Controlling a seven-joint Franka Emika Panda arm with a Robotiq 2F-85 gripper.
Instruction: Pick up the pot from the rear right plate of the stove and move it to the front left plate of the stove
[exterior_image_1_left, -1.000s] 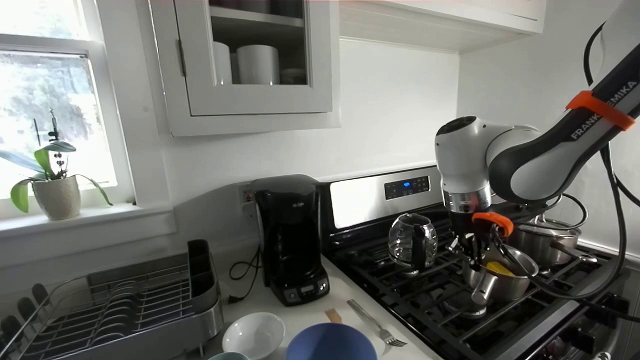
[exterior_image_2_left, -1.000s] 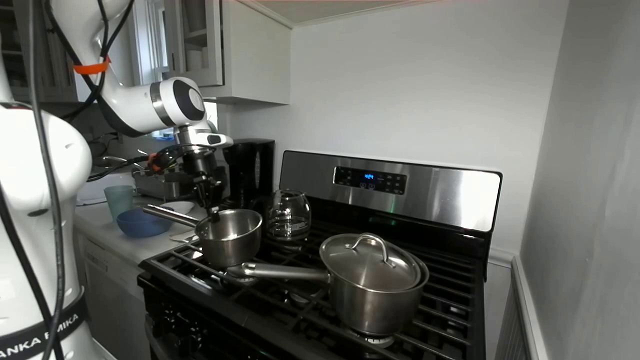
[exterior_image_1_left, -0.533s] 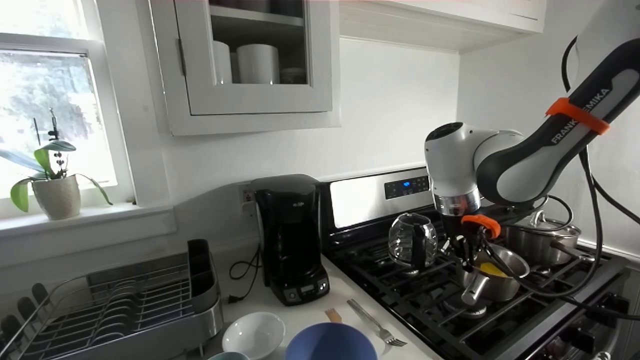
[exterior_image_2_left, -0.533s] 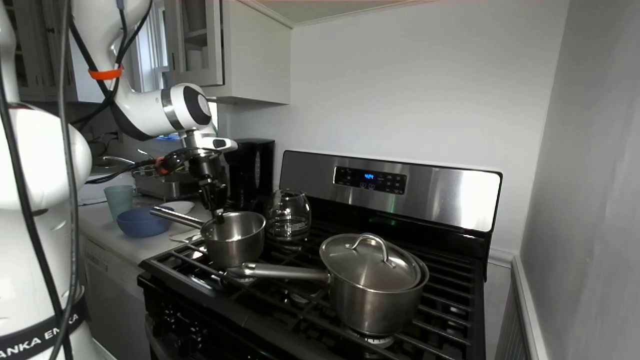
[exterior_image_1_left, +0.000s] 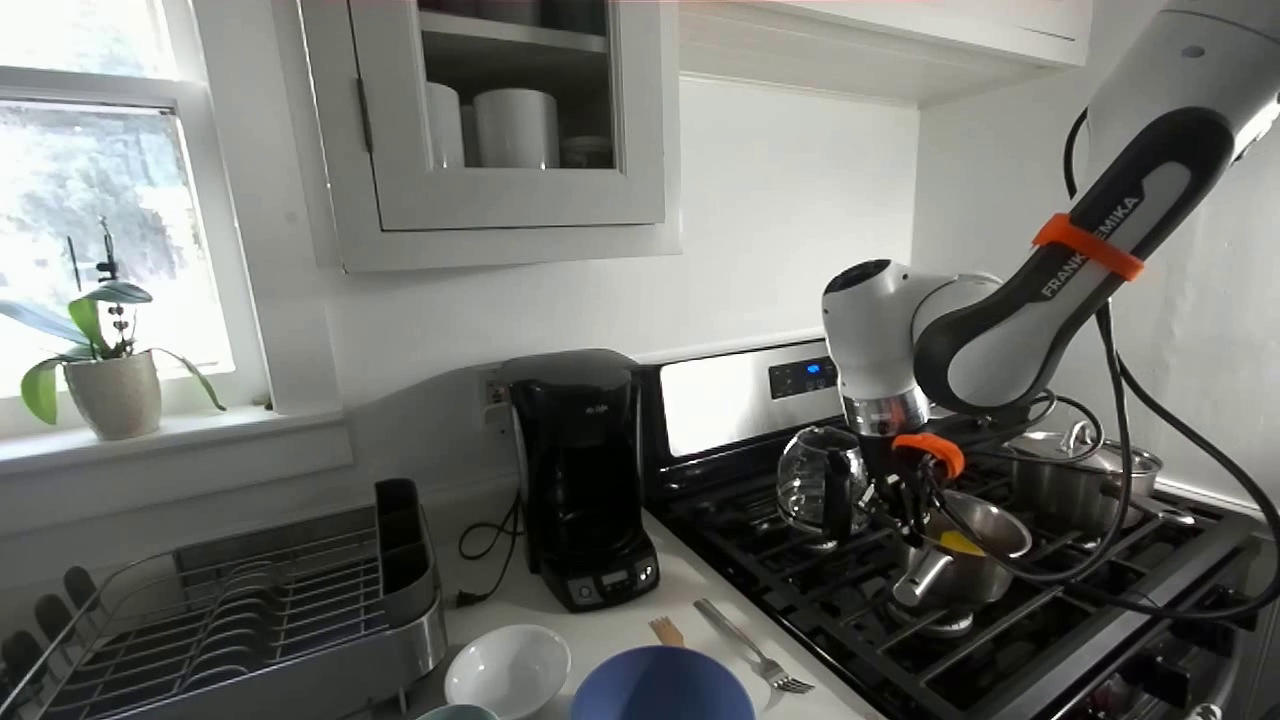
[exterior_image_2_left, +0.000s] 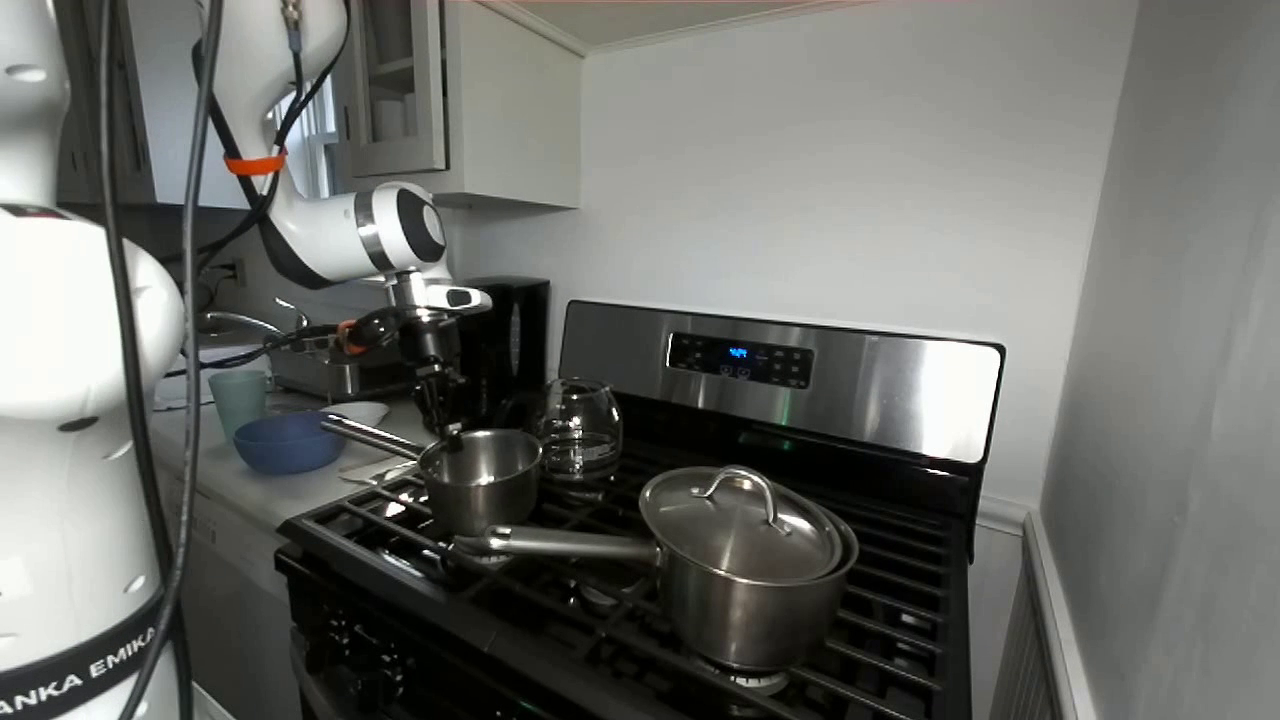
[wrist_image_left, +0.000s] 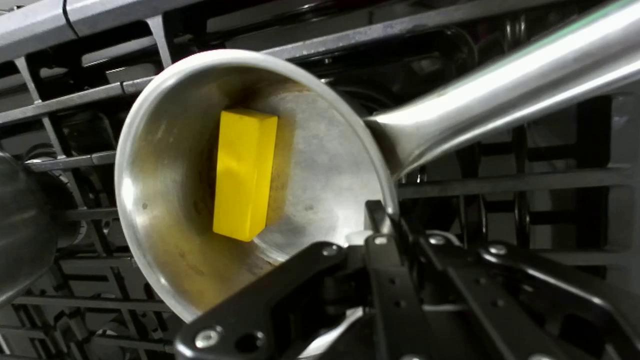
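The pot (exterior_image_1_left: 990, 582) is a small shiny saucepan, also in an exterior view (exterior_image_2_left: 490, 503). Its handle (exterior_image_2_left: 370, 434) points towards the counter. My gripper (exterior_image_1_left: 915, 530) is shut on its rim beside the handle. In the wrist view (wrist_image_left: 390, 215) one finger is inside the rim and one outside. A yellow block (wrist_image_left: 245, 175) lies inside the pot (wrist_image_left: 160, 190). The pot is roughly upright over the front left plate (exterior_image_1_left: 945, 627) of the stove (exterior_image_2_left: 900, 400). I cannot tell whether its bottom touches the grate. The rear right grate is partly hidden behind a lidded pot.
The larger lidded pot (exterior_image_2_left: 760, 610) stands on the stove's right side, its handle reaching towards the held pot. A glass carafe (exterior_image_1_left: 815, 480) stands on the rear left burner. A coffee maker (exterior_image_1_left: 585, 480), blue bowl (exterior_image_1_left: 660, 690) and fork (exterior_image_1_left: 745, 650) are on the counter.
My gripper and the pot have moved together, leftwards in one exterior picture and rightwards and slightly down in the other. The grip on the rim is kept. The other kitchen things have not moved.
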